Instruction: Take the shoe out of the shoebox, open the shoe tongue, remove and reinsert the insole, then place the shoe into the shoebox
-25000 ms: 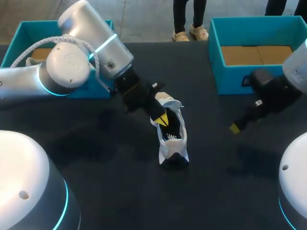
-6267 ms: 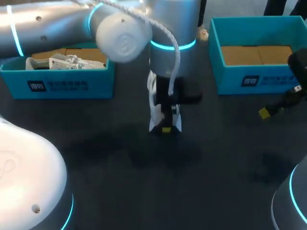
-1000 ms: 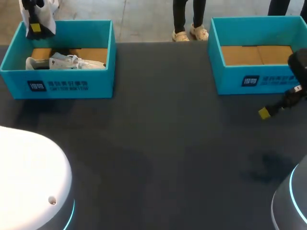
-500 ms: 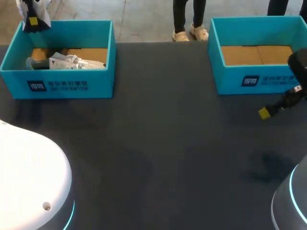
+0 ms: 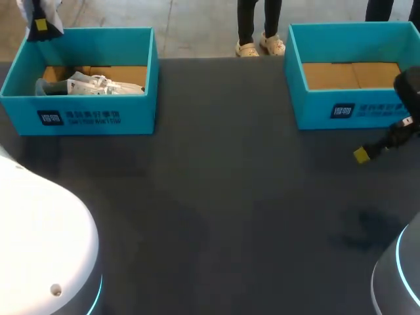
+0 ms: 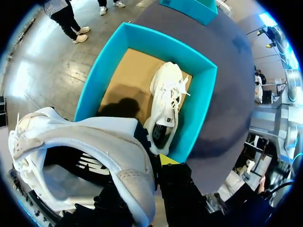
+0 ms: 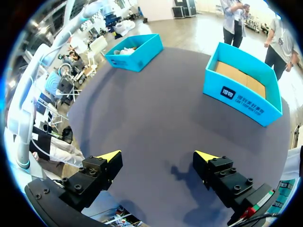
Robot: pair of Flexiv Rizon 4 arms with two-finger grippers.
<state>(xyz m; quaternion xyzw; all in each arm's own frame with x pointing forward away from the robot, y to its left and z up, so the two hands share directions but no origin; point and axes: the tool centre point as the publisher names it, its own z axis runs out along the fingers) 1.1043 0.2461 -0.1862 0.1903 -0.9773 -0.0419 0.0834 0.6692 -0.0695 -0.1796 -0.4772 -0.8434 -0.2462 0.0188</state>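
Above shoebox [image 6: 202, 106] corner, white shoe [image 6: 87, 138], white logo

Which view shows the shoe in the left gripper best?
Left wrist view: the held shoe fills its lower left, its collar pinched in the left gripper. Head view catches only a cropped bit at its far corner. In the right wrist view I cannot make it out.

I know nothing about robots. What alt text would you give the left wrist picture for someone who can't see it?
The left gripper is shut on the rim of a white shoe, held in the air. Ahead, an open teal shoebox on a dark table holds a second shoe, also white.
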